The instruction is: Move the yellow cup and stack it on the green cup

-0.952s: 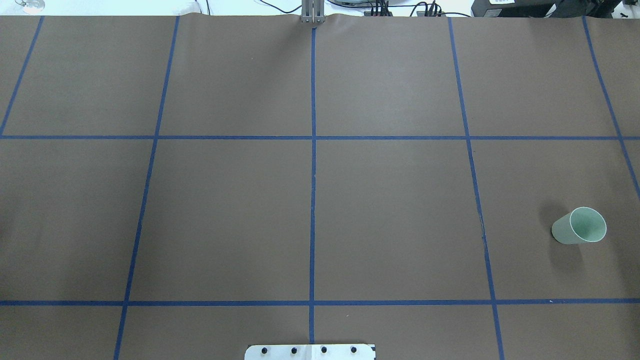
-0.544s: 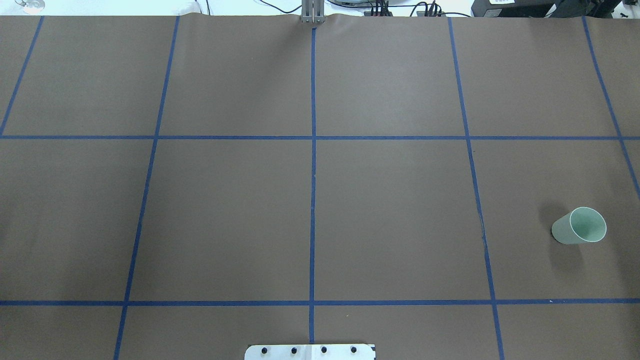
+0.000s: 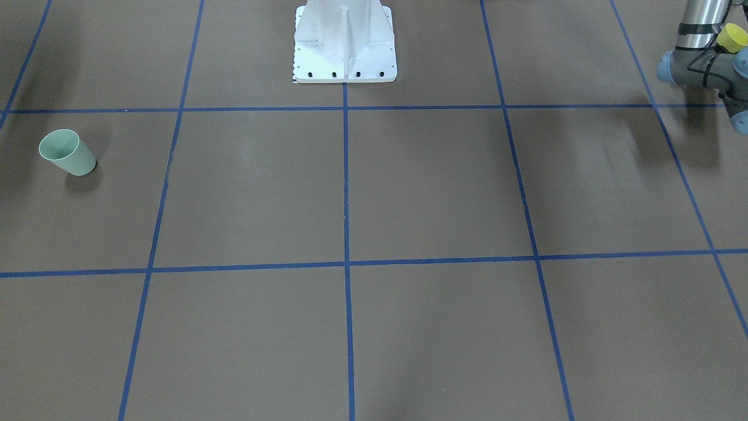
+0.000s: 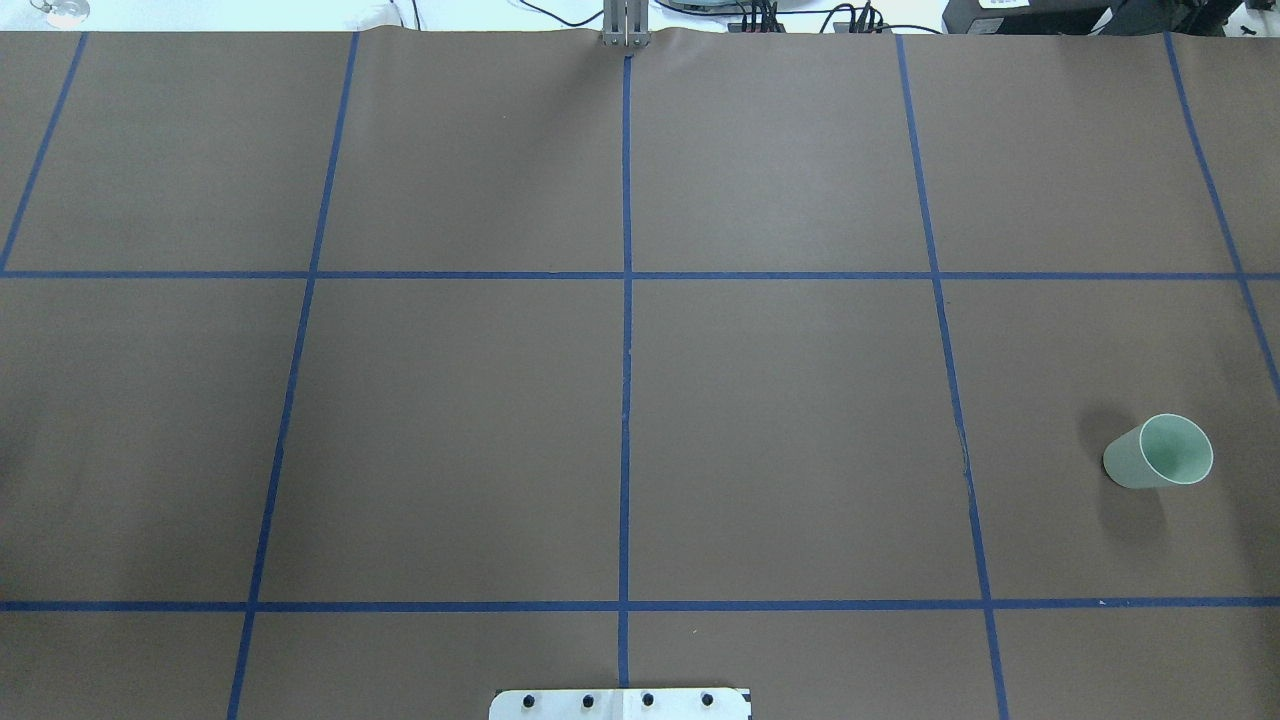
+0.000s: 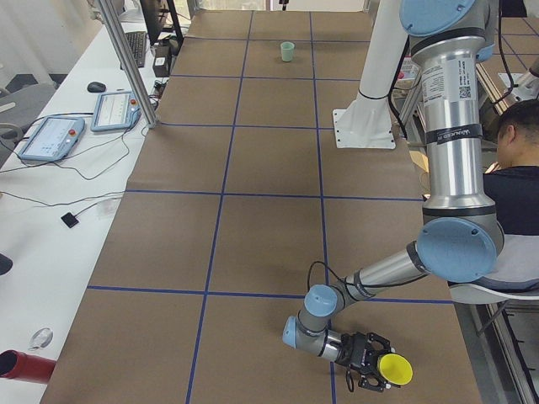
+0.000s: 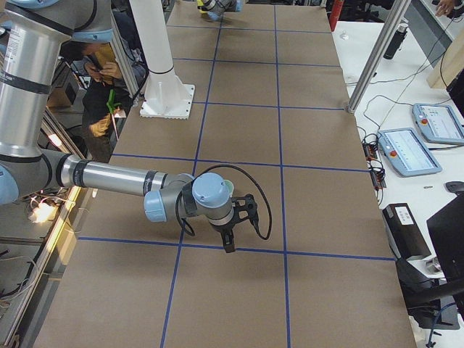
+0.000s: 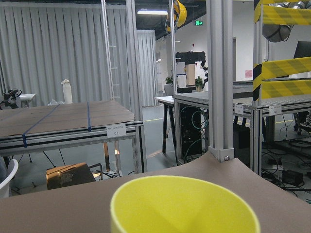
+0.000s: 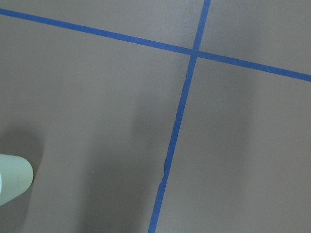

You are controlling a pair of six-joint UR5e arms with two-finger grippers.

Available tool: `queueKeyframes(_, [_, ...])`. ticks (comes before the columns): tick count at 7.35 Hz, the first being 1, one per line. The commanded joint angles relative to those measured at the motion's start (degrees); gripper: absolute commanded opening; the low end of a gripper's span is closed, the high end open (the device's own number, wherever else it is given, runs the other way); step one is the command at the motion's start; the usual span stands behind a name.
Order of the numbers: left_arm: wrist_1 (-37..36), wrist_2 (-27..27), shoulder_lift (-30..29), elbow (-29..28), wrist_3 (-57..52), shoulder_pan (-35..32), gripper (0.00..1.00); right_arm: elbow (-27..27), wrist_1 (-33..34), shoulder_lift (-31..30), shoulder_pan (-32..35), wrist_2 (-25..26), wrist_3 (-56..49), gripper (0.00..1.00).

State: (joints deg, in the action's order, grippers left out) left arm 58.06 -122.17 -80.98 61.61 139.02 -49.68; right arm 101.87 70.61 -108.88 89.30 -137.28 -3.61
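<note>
Two grippers, and only one holds a cup. The left gripper [image 5: 365, 373] sits right against the yellow cup [image 5: 394, 369] near the table's [image 4: 450, 400] left end, by the robot-side edge, and its fingers are clamped on the cup. The right gripper [image 6: 228, 235] hangs over the right end, and is wide open. Both cups look empty. The green cup [image 4: 1158, 452] stands upright near the right edge. Between the cups stretches nearly the whole length of the brown table, crossed by blue tape lines [image 4: 626, 400].
</note>
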Motion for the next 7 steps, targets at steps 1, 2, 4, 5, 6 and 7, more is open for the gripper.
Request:
queueKeyframes(1, [-1.9,4.3,1.08,2.98,-3.91,-0.06,0.11,-0.01,-0.03,0.07,0.0,0.0,0.01,1.0])
queueKeyframes(2, [-1.99,5.79,1.7,3.43,-5.5,-0.06,0.11,0.08,-0.03,0.07,0.0,0.0,0.01,1.0])
queueKeyframes(4, [-1.47,14.72,1.88,3.43,-5.87,-0.24,0.09,0.26,-0.03,0.07,0.0,0.0,0.01,1.0])
queueKeyframes(5, [-0.33,18.68,1.88,3.43,-5.87,-0.33,0.08,0.34,-0.03,0.07,0.0,0.0,0.01,1.0])
queueKeyframes(6, [2.38,22.55,1.88,3.34,-5.78,-0.33,0.08,0.35,-0.03,0.07,0.0,0.0,0.01,1.0])
queueKeyframes(7, [4.67,27.2,1.96,3.26,-5.69,-0.59,0.08,0.43,-0.03,0.07,0.0,0.0,0.01,1.0])
